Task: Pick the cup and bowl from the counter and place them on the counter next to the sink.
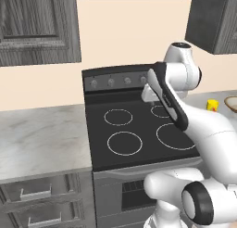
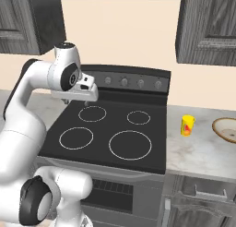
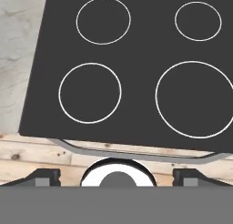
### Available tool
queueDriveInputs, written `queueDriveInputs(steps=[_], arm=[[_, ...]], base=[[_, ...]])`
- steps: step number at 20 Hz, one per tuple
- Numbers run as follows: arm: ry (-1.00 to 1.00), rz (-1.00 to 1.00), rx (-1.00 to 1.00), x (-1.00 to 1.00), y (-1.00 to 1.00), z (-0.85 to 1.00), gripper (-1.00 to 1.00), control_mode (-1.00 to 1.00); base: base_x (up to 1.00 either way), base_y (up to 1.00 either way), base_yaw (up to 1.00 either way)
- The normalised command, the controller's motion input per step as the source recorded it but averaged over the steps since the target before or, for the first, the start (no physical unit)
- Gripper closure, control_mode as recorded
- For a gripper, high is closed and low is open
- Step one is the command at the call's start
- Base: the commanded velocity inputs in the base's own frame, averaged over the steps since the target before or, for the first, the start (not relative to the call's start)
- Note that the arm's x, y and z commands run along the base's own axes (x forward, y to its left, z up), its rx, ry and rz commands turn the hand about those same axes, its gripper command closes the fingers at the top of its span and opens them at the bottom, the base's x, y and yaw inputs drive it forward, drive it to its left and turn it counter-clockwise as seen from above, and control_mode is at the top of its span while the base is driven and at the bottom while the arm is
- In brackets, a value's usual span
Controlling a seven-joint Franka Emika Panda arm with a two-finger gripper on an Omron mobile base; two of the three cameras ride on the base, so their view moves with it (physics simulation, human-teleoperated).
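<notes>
The small yellow cup stands upright on the marbled counter just right of the stove. The tan-rimmed bowl sits a little further right on the same counter, cut off by the frame edge. In the left base view the cup and bowl peek out past my arm. My gripper hangs over the front left of the stovetop, far left of both, pointing down. It is open, and its fingertips stand wide apart with nothing between them. The sink is out of view.
The black glass stovetop with white burner rings lies below the hand, and a knob panel rises at its back. Another counter stretch lies left of the stove over drawers. Dark wall cabinets hang above. The hand view catches wooden floor.
</notes>
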Motion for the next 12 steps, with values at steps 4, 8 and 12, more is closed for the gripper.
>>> queueDriveInputs(steps=[4, 8, 12], arm=[[0.00, 0.00, 0.00, -0.30, -0.17, -0.13, -1.00, -1.00], [0.00, 0.00, 0.00, -0.27, -0.29, -0.13, -1.00, -1.00], [0.00, 0.01, 0.00, -0.13, -0.45, -0.02, -1.00, -1.00]], base=[[0.00, 0.00, 0.00], [0.00, 0.00, 0.00], [0.00, 0.00, 0.00]])
